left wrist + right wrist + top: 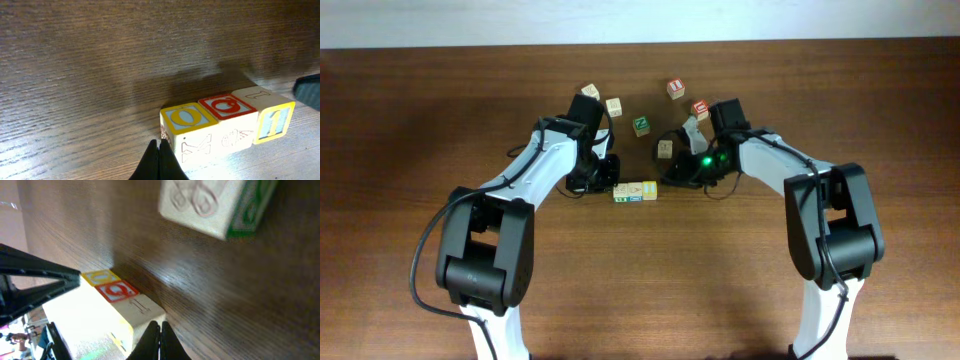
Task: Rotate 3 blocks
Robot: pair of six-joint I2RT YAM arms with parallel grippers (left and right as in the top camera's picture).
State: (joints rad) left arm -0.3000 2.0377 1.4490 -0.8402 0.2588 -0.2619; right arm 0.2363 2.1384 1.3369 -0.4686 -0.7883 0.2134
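Block row [635, 192] mid-table [420, 120] (left claw [159, 149], right claw [159, 329] flanking)

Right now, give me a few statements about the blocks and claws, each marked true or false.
1. The three blocks sit touching in one row. True.
2. The middle block shows a green-framed face. False: it is red-framed.
3. The left claw and the right claw are both shut. True.
4. The left claw grips the yellow-framed block. False: its tips are shut beside that block, gripping nothing.
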